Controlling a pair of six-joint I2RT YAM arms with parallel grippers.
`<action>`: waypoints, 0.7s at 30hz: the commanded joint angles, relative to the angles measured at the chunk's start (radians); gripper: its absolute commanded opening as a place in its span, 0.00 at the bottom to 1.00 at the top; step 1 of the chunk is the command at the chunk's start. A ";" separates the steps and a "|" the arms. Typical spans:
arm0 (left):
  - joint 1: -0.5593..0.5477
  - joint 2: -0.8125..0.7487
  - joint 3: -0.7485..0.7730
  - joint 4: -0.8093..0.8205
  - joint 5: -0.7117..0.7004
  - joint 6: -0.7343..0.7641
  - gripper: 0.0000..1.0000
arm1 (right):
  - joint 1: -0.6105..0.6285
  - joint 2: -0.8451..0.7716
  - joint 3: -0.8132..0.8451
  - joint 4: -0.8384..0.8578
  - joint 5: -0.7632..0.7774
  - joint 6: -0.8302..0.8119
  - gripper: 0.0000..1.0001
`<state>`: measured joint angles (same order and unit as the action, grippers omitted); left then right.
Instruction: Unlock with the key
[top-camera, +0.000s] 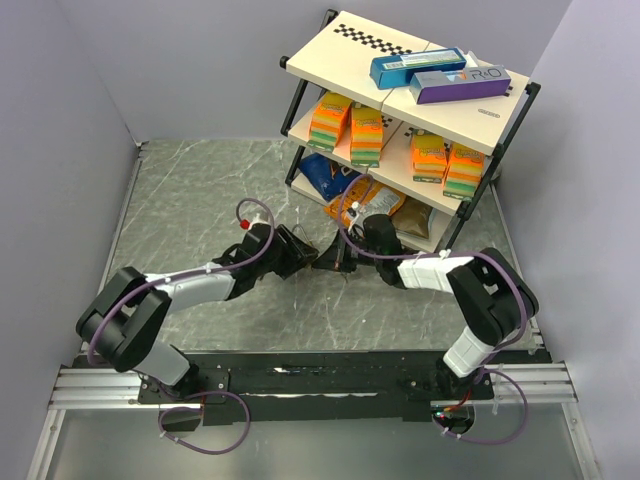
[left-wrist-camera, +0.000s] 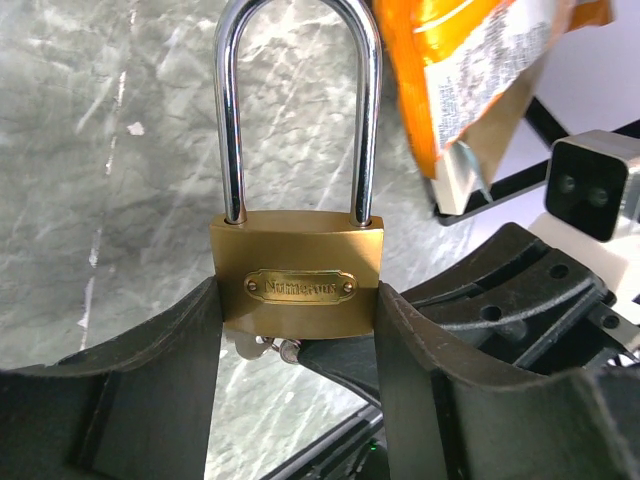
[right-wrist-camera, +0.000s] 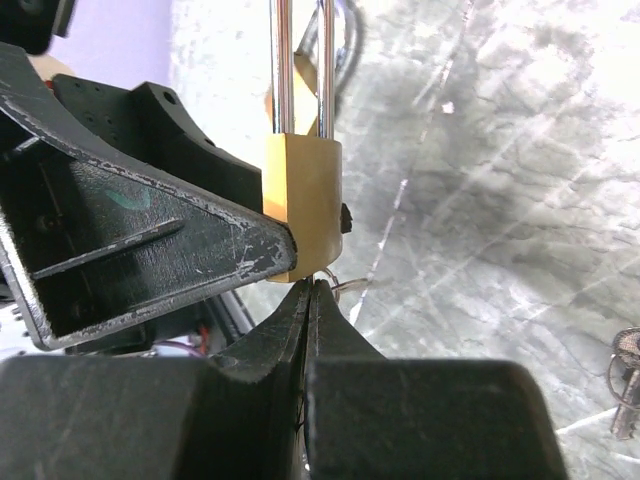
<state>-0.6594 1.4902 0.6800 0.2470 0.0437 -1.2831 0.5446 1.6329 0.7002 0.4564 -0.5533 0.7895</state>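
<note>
A brass padlock (left-wrist-camera: 297, 285) with a silver shackle (left-wrist-camera: 230, 120), seated in the body, is clamped upright between my left gripper's (left-wrist-camera: 297, 298) fingers. It also shows in the right wrist view (right-wrist-camera: 303, 205) and, small, between the two grippers in the top view (top-camera: 325, 262). My right gripper (right-wrist-camera: 311, 286) is shut right under the padlock's bottom face, its tips touching it. Only a thin sliver of the key (right-wrist-camera: 309, 280) shows between its tips, with a wire ring (right-wrist-camera: 347, 288) beside it. From the left wrist, small metal key parts (left-wrist-camera: 262, 347) sit under the padlock.
A shelf rack (top-camera: 400, 130) with snack boxes and bags stands just behind the grippers, on the right. A second bunch of keys (right-wrist-camera: 625, 385) lies on the marble tabletop (right-wrist-camera: 500, 150). Grey walls close in both sides.
</note>
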 joint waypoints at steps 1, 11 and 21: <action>-0.025 -0.093 -0.023 0.080 0.136 -0.047 0.01 | -0.064 -0.045 0.012 0.120 0.144 0.037 0.00; -0.025 -0.156 -0.040 0.129 0.150 -0.010 0.01 | -0.069 -0.062 0.019 0.130 0.115 0.105 0.00; -0.025 -0.197 -0.042 0.164 0.174 0.021 0.01 | -0.071 -0.056 0.022 0.151 0.107 0.165 0.00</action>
<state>-0.6537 1.3705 0.6281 0.2905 0.0353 -1.2842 0.5282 1.5997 0.7002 0.5152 -0.6243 0.9207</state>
